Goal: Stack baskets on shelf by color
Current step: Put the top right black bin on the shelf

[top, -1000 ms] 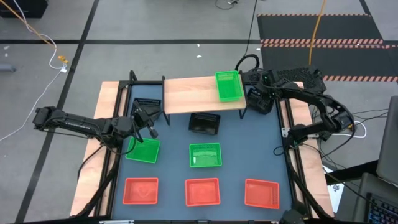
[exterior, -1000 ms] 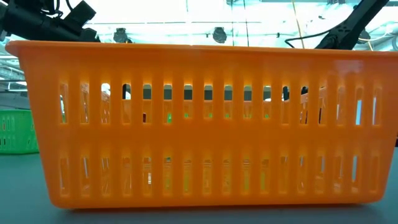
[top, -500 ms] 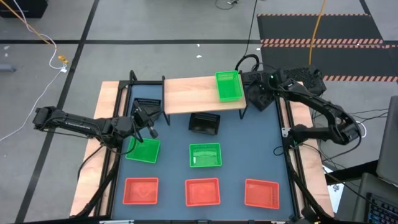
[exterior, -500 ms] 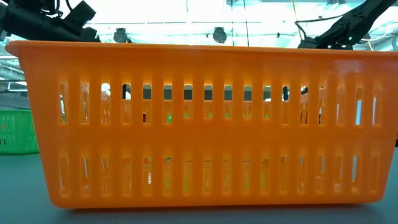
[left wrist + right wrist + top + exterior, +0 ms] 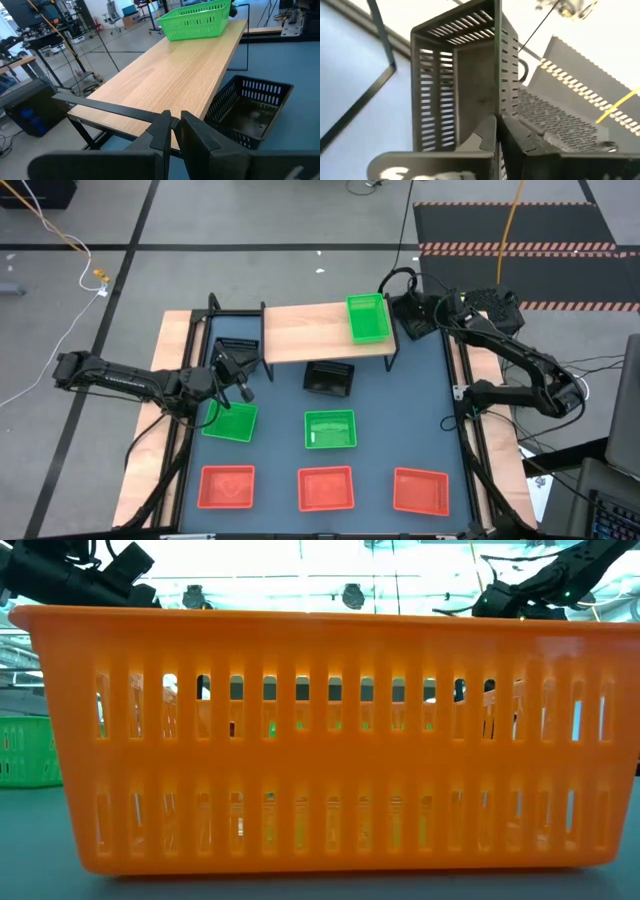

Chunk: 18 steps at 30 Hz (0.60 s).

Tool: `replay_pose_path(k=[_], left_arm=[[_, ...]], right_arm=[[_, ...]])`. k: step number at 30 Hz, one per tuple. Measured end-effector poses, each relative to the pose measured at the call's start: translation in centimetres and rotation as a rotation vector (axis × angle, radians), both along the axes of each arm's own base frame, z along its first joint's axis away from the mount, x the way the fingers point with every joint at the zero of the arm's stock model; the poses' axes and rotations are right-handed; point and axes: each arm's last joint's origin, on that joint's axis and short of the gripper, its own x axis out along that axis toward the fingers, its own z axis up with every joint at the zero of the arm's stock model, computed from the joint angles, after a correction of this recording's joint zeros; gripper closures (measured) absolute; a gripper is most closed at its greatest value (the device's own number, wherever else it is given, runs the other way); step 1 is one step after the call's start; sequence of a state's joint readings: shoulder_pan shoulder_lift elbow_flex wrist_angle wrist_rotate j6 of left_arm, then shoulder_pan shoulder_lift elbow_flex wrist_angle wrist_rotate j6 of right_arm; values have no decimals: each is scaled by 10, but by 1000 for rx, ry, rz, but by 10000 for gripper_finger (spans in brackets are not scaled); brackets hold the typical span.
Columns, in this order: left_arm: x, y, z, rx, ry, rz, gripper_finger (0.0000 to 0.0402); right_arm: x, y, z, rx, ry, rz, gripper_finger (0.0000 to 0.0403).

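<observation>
1. Blue-grey surface (image 5: 390,430) carries most of the baskets: three red baskets in a near row, the middle one (image 5: 326,488) filling the low view, two green baskets in the middle, and a black basket (image 5: 329,378) just under the shelf's near edge.
2. Light wooden shelf (image 5: 305,333) stands at the far side, its long axis running left to right; one green basket (image 5: 368,317) sits on its right end, the rest of the plank bare.
3. Right gripper (image 5: 432,315) is just off the shelf's right end, its fingers (image 5: 492,137) clamped on the wall of a second black basket (image 5: 457,85), which hangs tilted in the air.
4. Bare shelf space lies to the left of that carried basket, past the green one, so I judge the right arm must reach leftward over it.
5. Left gripper (image 5: 172,132) waits at the left side above a green basket (image 5: 232,422), fingers nearly together and empty.
</observation>
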<state>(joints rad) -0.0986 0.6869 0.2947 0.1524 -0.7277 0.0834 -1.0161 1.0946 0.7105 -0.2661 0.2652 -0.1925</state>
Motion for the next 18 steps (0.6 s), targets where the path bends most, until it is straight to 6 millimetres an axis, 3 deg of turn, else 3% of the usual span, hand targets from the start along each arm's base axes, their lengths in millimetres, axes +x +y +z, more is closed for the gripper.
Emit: replay_pose_path(k=[18], left_arm=[[0, 0, 0, -2, -1, 1, 355]], right_arm=[[-4, 8, 43, -266, -262, -45, 402]])
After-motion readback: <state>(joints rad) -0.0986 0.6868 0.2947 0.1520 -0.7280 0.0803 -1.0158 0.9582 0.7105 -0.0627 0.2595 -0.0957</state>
